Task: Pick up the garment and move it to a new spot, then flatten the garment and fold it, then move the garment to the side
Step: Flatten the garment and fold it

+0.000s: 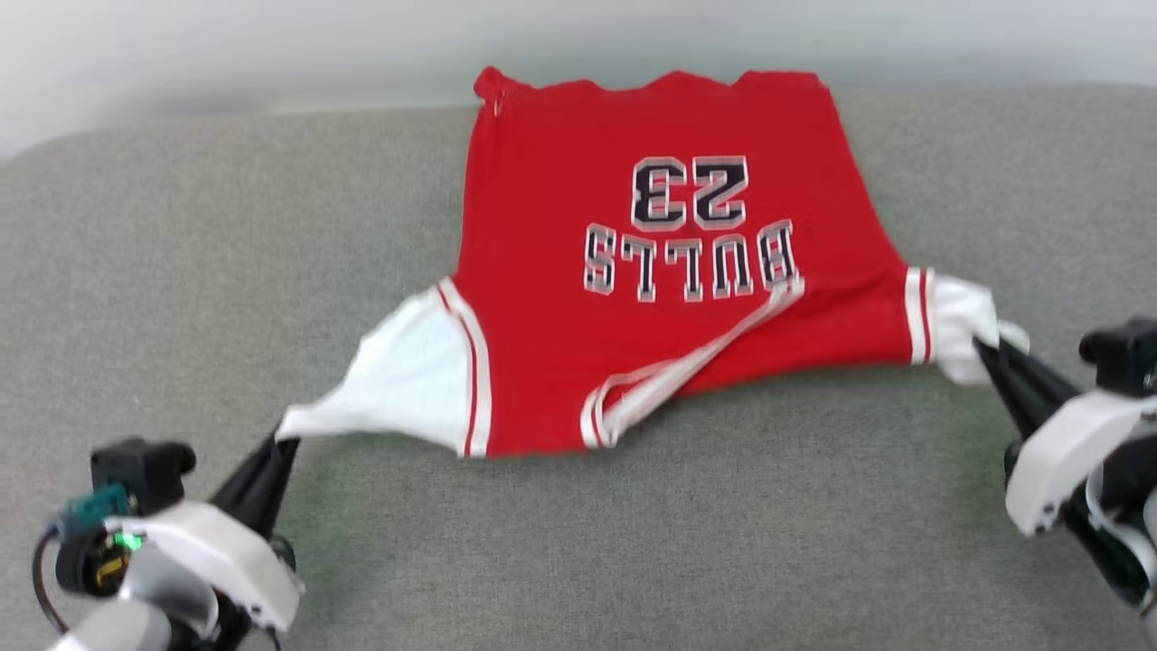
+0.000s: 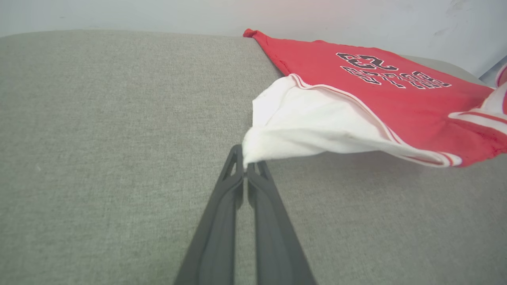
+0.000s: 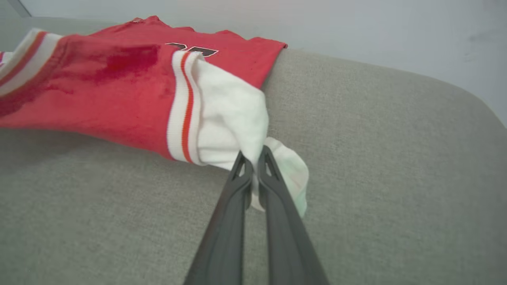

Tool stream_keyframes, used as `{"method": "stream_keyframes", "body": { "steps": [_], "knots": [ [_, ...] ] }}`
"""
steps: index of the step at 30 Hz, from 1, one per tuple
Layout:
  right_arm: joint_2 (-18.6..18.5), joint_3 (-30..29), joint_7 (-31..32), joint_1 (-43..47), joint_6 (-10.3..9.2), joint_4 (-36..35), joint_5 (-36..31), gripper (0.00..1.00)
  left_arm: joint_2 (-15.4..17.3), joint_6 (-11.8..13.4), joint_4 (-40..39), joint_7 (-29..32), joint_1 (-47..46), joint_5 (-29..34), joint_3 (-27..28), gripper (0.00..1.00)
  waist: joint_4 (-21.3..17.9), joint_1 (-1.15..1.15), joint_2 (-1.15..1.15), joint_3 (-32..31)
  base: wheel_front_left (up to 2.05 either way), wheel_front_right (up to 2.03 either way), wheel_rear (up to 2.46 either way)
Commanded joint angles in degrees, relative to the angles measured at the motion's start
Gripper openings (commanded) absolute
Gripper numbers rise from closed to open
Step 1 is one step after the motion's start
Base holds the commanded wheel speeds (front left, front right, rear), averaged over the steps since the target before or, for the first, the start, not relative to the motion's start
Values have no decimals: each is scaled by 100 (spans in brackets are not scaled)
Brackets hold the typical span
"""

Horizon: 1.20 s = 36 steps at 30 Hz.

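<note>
Pinching the left white sleeve (image 1: 407, 380), the left hand (image 1: 284, 441) is clamped tight on the garment (image 1: 560, 316); it lies stretched, lettering up, across the grey tabletop (image 1: 181, 271); the right hand (image 1: 982, 349) likewise grips the right sleeve (image 1: 958, 312); flattening seems in hand; next, likely laying it down smooth.

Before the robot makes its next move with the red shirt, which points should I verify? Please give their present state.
Left gripper shut on a white sleeve of the garment: ok.
Right gripper shut on the other sleeve: ok.
Garment flat: not ok, the collar is folded over.
Hem fully on the grey surface: cannot tell, it lies at the far edge.
Free surface beside the garment: ok.
</note>
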Motion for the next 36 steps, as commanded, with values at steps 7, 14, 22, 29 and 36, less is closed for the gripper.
{"method": "stream_keyframes", "body": {
  "steps": [7, 14, 22, 29, 36],
  "knots": [
    [-285, -125, 325, 1229, -10, -733, 122, 0, 218, 208, -329, 271, 1078, -151, -185, 0, -83, 2, 0, -543, 0, 0, 0],
    [-313, -283, 497, 2149, -10, -1269, 139, 0, 260, 345, -518, 241, 1792, -291, -240, 0, -148, 2, 0, -719, 0, 0, 0],
    [-348, -361, 632, 2654, -10, -1357, 113, 0, 320, 318, -731, 326, 2052, -412, -293, 0, -191, 2, 0, -795, 0, 0, 0],
    [-474, -374, 1008, 2611, -8, -1516, 414, 100, 265, 190, -883, 507, 1939, -492, -427, 0, -156, 2, 0, -732, 0, 0, 0],
    [-870, -1035, 1936, 2651, -7, -2256, 1084, 100, 288, 262, -1433, 789, 1910, -431, -601, 0, 129, 2, 0, -502, 0, 0, 0]
  ]
}}
